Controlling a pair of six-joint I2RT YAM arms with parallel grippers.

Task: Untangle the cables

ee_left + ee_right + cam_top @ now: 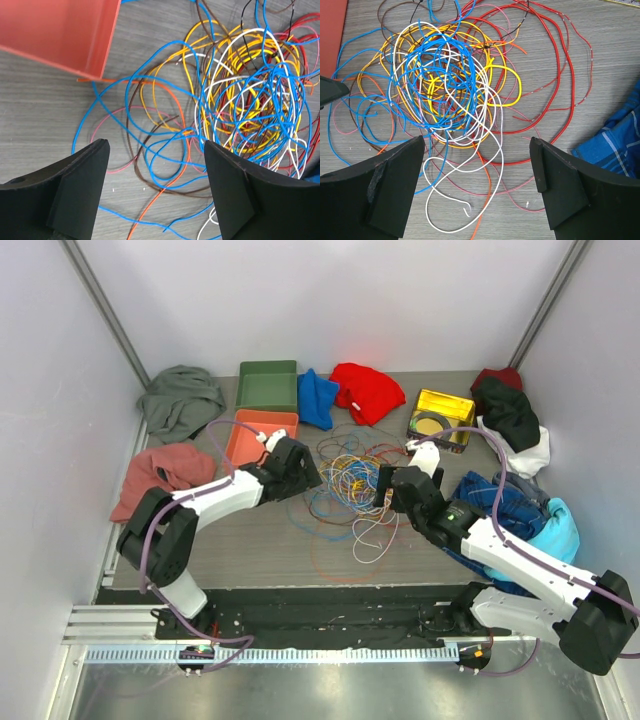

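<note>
The grey worktop (pixel 250 550) fills the middle of the top view, walled in pale panels. The left arm (pixel 215 495) reaches in from the lower left of the frame and the right arm (pixel 500 540) from the lower right, both ending near the centre. Cloth lies round the edges: a grey garment (pixel 180 395) at upper left, a dull red one (pixel 160 470) below it, a blue one (pixel 318 398) and a bright red one (pixel 365 390) at top centre, a dark one (pixel 505 410) at upper right, and blue plaid cloth (pixel 500 500) at right. A green bin (pixel 267 385) sits above an orange bin (pixel 250 435), and a yellow tin (pixel 442 415) stands right of centre. The cables (pixel 345 480) lie as one tangled heap on the worktop at frame centre, between the two arms, with loose loops spreading toward the bottom of the frame. The left tool (pixel 156 150) has its jaws spread wide over blue, brown and orange loops at the heap's edge, just beside the orange bin. The right tool (pixel 477 142) is likewise spread wide, over the dense blue, yellow and white knot. Large red loops (pixel 570 100) ring that knot at the upper right of the right wrist view, and a white wire end (pixel 465 210) curls at the bottom.
</note>
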